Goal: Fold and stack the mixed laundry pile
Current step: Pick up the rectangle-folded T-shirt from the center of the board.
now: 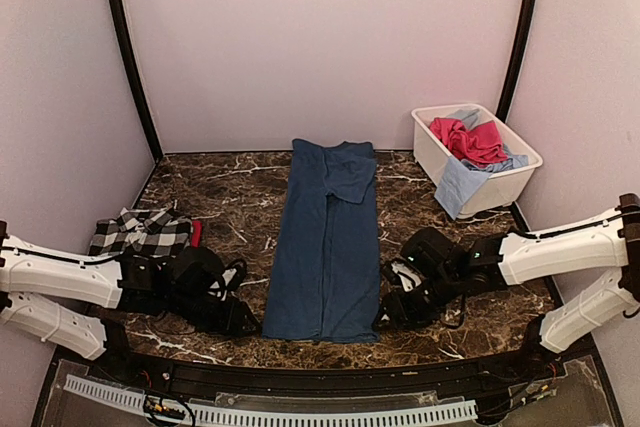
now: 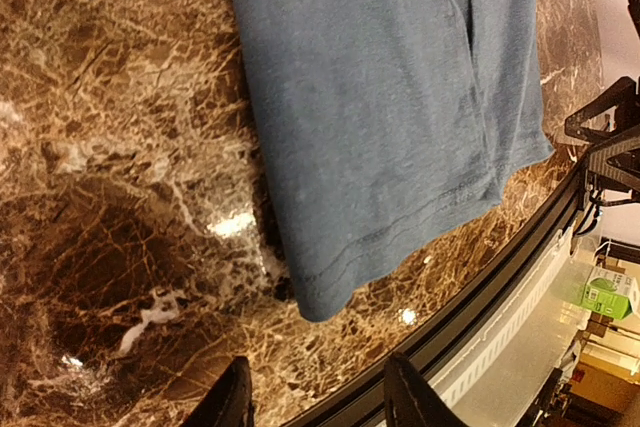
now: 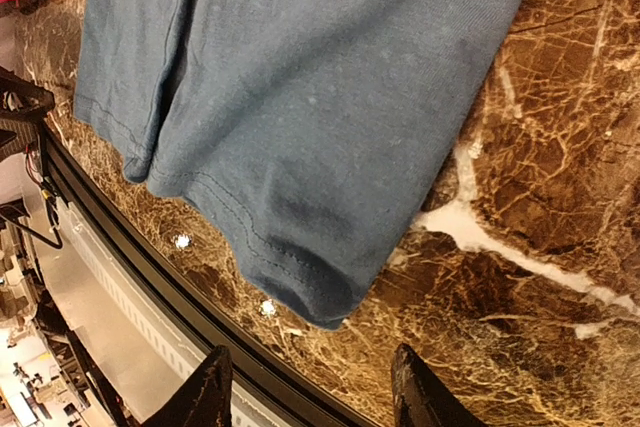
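**Limp tee strip, a gripper waiting at each near hem corner**

The navy blue tee (image 1: 325,247) lies flat along the middle of the table (image 1: 230,197). It is folded lengthwise into a long strip, with a sleeve laid over its far end and its hem toward the arms. It looks like a light, limp knit that will likely sag from any pinch. Its stacked layers may slide apart unless all are caught together. The stitched hem is the firmest part, so the two near corners look like the best holds, lifted evenly to carry the hem toward the collar.

The left gripper (image 2: 318,359) sits low just off the tee's near-left corner, its fingers spread with nothing between them and the tips short of the cloth. The right gripper (image 3: 312,349) mirrors it at the tee's near-right corner, also spread and empty. Both arms reach inward from either side of the tee, forearms low over the table.

Left of the tee lies the checked garment (image 1: 140,230) with a red piece (image 1: 196,234) against its edge. Beyond the tee's far-right corner, the white tub (image 1: 500,187) holds red and light blue pieces.
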`<action>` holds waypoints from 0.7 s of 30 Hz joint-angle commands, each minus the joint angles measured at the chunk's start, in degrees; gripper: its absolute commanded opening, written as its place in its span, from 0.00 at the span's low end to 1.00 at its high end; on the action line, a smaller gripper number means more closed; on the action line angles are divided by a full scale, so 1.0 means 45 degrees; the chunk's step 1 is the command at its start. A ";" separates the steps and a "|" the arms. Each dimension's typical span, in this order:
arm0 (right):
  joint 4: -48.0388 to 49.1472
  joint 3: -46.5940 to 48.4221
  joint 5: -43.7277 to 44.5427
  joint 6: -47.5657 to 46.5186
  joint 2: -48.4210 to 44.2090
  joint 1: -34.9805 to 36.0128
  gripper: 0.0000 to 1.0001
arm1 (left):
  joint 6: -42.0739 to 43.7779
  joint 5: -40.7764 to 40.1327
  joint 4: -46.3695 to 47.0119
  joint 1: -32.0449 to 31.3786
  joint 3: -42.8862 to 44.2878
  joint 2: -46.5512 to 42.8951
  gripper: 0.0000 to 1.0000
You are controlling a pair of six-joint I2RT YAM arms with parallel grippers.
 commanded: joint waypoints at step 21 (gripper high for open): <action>0.2970 -0.0869 -0.0033 0.1635 0.2157 0.0661 0.20 | -0.0560 0.0556 0.3312 -0.0320 -0.0523 0.2717 0.28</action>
